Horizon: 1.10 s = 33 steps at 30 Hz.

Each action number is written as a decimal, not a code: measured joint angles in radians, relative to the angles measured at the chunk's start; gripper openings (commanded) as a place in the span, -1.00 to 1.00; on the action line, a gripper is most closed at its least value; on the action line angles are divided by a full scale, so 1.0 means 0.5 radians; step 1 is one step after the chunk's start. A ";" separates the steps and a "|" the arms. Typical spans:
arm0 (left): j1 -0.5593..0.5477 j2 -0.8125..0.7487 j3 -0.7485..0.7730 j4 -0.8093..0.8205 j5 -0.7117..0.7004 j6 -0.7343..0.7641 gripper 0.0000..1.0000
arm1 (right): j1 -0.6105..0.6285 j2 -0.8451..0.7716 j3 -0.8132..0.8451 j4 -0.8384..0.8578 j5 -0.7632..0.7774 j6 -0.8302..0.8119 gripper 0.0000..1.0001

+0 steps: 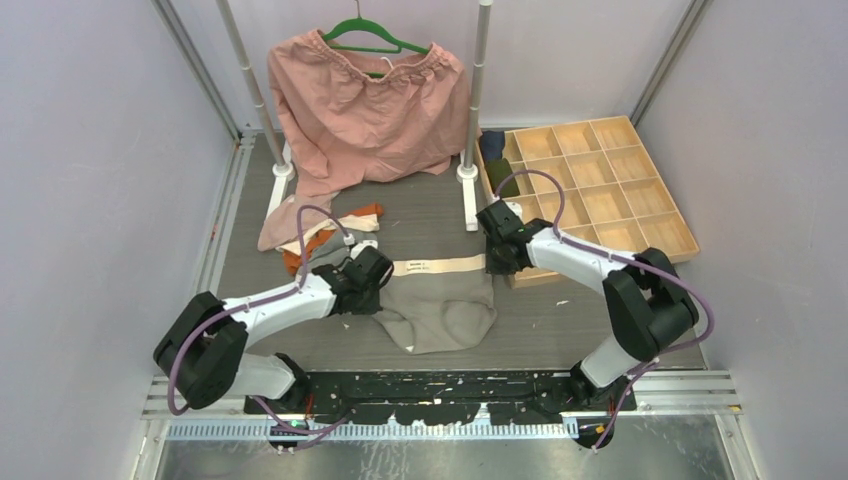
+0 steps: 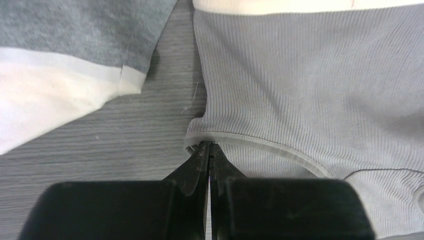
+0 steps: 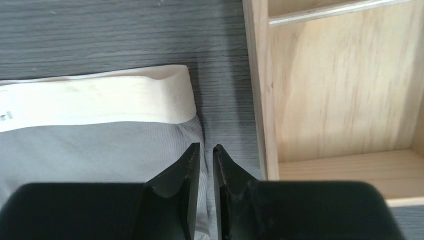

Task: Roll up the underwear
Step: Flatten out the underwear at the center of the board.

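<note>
A grey ribbed underwear (image 1: 445, 305) with a cream waistband (image 1: 440, 266) lies flat mid-table. My left gripper (image 1: 372, 280) is at its left edge; in the left wrist view the gripper (image 2: 209, 146) is shut, its tips pinching the leg hem of the underwear (image 2: 310, 80). My right gripper (image 1: 497, 262) is at the right edge below the waistband. In the right wrist view the gripper (image 3: 206, 148) has its jaws narrowly apart, empty beside the side edge of the underwear (image 3: 100, 150). More underwear, orange, cream and grey, lies heaped (image 1: 325, 235) at the left.
A wooden compartment tray (image 1: 610, 185) (image 3: 340, 90) stands right beside the right gripper, with dark cloth rolls (image 1: 497, 165) in its left cells. A salmon garment (image 1: 365, 105) hangs on a green hanger between two white rack posts (image 1: 470, 170). Another grey and cream garment (image 2: 75, 50) lies left of the left gripper.
</note>
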 measured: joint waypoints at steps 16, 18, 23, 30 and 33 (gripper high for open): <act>-0.050 -0.338 0.072 0.162 0.307 0.220 -0.84 | -0.005 -0.349 -0.024 0.150 -0.416 -0.014 -0.53; -0.098 -0.325 -0.011 0.239 0.365 0.208 -0.87 | -0.005 -0.276 -0.021 0.159 -0.439 -0.014 -0.53; -0.181 -0.203 -0.172 0.369 0.487 0.167 -0.95 | -0.005 -0.127 0.018 0.165 -0.465 -0.014 -0.53; -0.192 -0.098 -0.185 0.411 0.491 0.122 -0.99 | -0.005 0.104 0.180 0.184 -0.459 -0.043 -0.53; -0.198 -0.098 -0.185 0.391 0.465 0.093 -0.99 | -0.005 0.220 0.233 0.182 -0.405 -0.060 -0.53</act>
